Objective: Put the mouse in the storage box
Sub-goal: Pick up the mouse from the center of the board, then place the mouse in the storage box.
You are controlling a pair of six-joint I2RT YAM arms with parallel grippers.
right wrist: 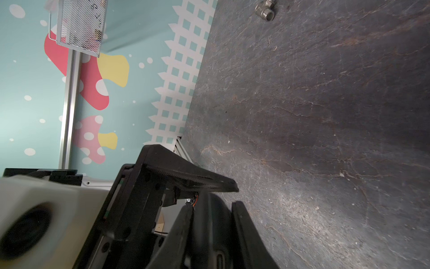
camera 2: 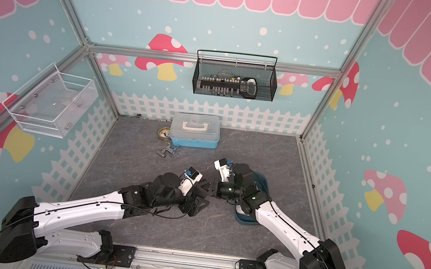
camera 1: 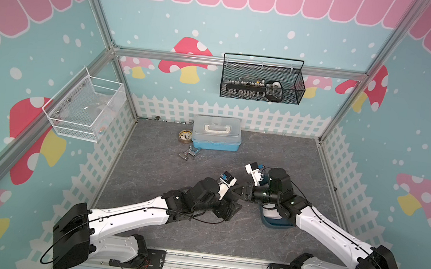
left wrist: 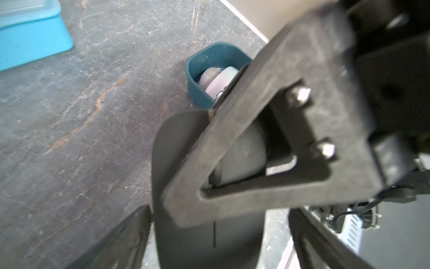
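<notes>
Right gripper (right wrist: 213, 209): the jaws are pressed together on the black mouse (left wrist: 176, 151). As I judge, this gripper alone carries it.
Left gripper (left wrist: 220, 212): the fingers stand wide apart on both sides of the same mouse. In the left wrist view I see no clear contact with it.
Black mouse: it is held off the table (camera 1: 162, 167), between the two grippers, which meet tip to tip. In both top views the grippers hide it almost fully.
Storage box (left wrist: 197, 93): it stands on the table, mostly under the right arm in both top views. It is near the held mouse, on the mouse's right, but the mouse is not over it.
Inside the box: a pale mouse (left wrist: 221, 81) already lies at one end.
Done, as I judge: the black mouse is lifted and sits in the gripper nearer to the box.
Left to do: carry it over the low wall, lower it into the free part of the box, and open the jaws. I judge the task about half done.
</notes>
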